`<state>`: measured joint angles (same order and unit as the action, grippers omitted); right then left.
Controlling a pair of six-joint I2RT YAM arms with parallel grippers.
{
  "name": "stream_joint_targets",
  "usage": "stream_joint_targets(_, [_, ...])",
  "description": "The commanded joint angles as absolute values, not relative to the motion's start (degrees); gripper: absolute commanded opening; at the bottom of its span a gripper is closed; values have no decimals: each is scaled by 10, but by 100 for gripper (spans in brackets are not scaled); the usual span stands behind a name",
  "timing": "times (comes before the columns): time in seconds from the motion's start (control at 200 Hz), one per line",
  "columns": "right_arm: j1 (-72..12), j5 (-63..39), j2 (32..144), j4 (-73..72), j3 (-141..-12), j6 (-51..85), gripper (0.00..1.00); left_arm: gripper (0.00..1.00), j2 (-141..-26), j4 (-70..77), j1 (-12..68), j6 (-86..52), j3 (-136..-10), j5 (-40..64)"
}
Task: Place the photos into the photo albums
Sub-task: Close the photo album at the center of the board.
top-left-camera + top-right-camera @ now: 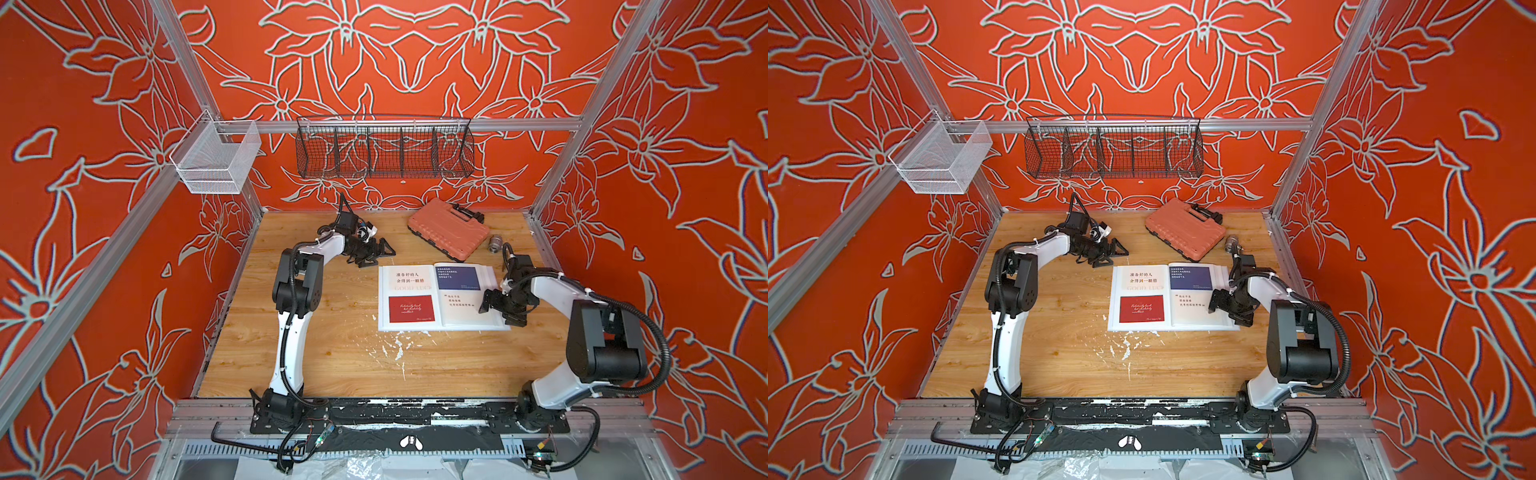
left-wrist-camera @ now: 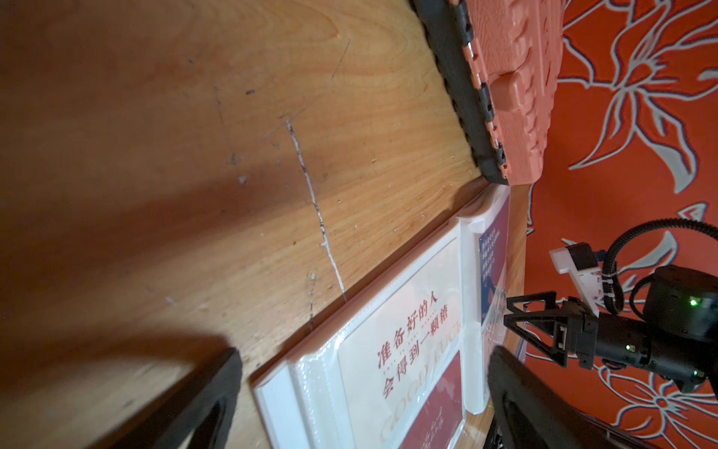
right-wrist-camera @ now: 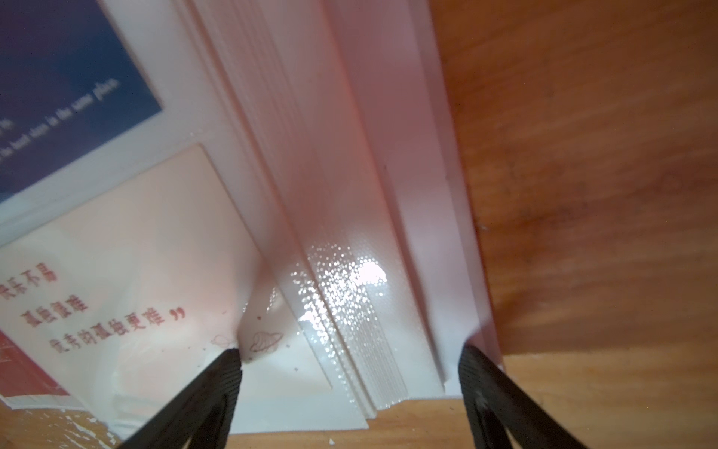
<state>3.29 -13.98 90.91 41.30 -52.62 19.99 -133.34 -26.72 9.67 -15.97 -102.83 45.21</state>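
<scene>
- right tool (image 3: 349,361): jaws wide, holding nothing. They straddle the fanned page edges of the photo album (image 3: 388,194).
- Right wrist view only: one fingertip (image 3: 227,363) meets the glossy sleeve at a corner of the white quote card (image 3: 136,252), where the sleeve is puckered. The other tip is at the cover's outer edge, next to bare surface (image 3: 582,194).
- Both top views place this tool low over the album's right page, near its front right corner. Contact cannot be told from there.
- left tool (image 1: 376,255): jaws wide, empty, just off the album's far left corner, apart from it.
- Photos: all four are sleeved in the open album. The white title card (image 1: 407,277) and dark red card (image 1: 411,308) are on the left page. The navy card (image 1: 457,277) and the quote card are on the right page.
- Left wrist view only: the black edge of the orange case (image 2: 516,97) is just beside the album's far edge. Touching or not, cannot tell.
- Top views only: a small metal fitting (image 1: 494,243) on the surface beside the case.
</scene>
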Motion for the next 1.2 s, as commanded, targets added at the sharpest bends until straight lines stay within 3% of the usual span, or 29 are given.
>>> stream_joint_targets(0.0, [34, -143, 896, 417, -521, 209, 91, 97, -1376, -347, 92, -123, -1028, 420])
stream_joint_targets(1.196, [31, -149, 903, 413, -523, 221, 90, 97, -1401, -398, 85, -66, -1042, 553])
